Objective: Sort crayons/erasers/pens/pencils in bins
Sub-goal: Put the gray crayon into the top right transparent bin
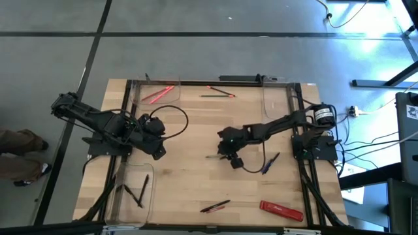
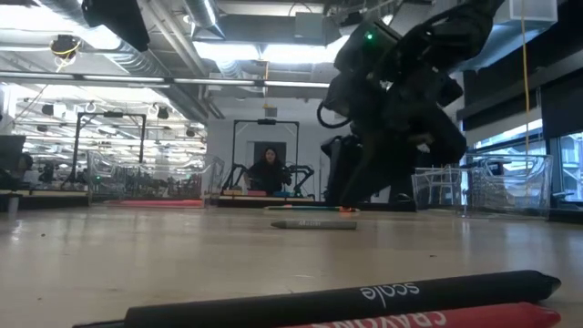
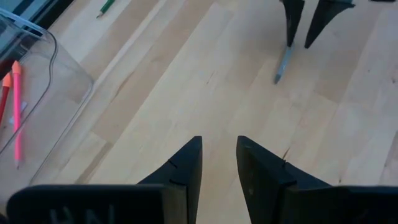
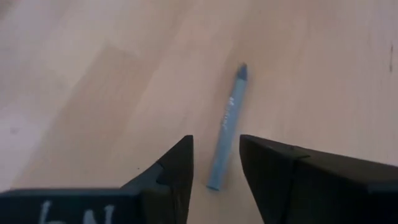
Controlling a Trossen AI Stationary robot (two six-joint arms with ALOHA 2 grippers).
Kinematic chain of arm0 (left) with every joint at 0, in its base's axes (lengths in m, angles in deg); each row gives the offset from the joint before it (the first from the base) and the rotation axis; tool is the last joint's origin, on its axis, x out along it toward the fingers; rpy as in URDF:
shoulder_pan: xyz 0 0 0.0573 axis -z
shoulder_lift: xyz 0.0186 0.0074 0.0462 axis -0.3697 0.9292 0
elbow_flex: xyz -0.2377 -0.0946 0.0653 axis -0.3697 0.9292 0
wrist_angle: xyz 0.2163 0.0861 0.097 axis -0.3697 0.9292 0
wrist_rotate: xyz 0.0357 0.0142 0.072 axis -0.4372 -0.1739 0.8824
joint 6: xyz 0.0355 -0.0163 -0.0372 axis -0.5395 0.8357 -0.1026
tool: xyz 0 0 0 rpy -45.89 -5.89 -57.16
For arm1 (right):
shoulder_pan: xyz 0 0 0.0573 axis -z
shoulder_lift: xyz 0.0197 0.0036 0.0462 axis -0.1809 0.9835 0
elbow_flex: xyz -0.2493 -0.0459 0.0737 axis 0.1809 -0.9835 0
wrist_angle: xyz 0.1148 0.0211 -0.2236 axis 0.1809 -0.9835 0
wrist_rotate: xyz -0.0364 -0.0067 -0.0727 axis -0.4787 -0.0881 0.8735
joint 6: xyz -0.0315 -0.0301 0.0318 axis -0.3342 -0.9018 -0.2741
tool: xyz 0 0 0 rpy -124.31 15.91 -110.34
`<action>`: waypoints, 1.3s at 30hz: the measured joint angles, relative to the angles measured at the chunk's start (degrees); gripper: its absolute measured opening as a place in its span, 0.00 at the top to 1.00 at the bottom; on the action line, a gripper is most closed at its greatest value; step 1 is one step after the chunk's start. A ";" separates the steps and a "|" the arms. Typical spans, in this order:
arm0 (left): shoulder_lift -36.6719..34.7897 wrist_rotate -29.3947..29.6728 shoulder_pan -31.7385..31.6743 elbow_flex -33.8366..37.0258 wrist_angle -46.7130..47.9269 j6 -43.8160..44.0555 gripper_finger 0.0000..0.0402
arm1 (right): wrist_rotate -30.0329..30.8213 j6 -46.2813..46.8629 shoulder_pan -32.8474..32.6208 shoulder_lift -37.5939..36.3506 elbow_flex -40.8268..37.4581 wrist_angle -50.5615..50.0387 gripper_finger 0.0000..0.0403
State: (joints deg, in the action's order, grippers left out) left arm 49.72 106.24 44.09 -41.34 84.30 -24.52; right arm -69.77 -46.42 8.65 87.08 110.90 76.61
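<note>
Right pincer point(image 4: 214, 163), fingers apart, is held astride grey crayon point(image 4: 227, 127) at worktop point(image 1: 196, 176) centre for pickup; left pincer point(image 3: 218, 163), at 9 o'clock, fingers apart, empty.

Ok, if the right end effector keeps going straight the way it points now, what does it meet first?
Most likely the grey crayon lying on the table, in line with the gap of the right end effector; its height above the crayon is unclear.

black pen point(image 2: 346, 298) nearest | grey crayon point(image 2: 312, 224) mid-table | arm point(image 2: 401, 100) above
</note>
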 joint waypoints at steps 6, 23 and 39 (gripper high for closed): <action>0.00 -0.02 0.00 0.02 -0.17 0.04 0.77 | 1.57 -0.09 0.06 0.47 0.02 -0.17 0.67; 0.02 0.01 0.00 0.04 -0.09 0.04 0.77 | 7.33 0.09 -1.15 3.86 0.26 -1.18 0.67; 0.00 0.03 0.00 0.04 -0.07 0.02 0.77 | 9.59 1.94 -0.57 4.06 0.22 -1.90 0.72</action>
State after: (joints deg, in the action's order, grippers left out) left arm 49.72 106.27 44.09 -41.30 84.24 -24.50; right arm -60.18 -44.48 8.07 91.14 111.12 74.71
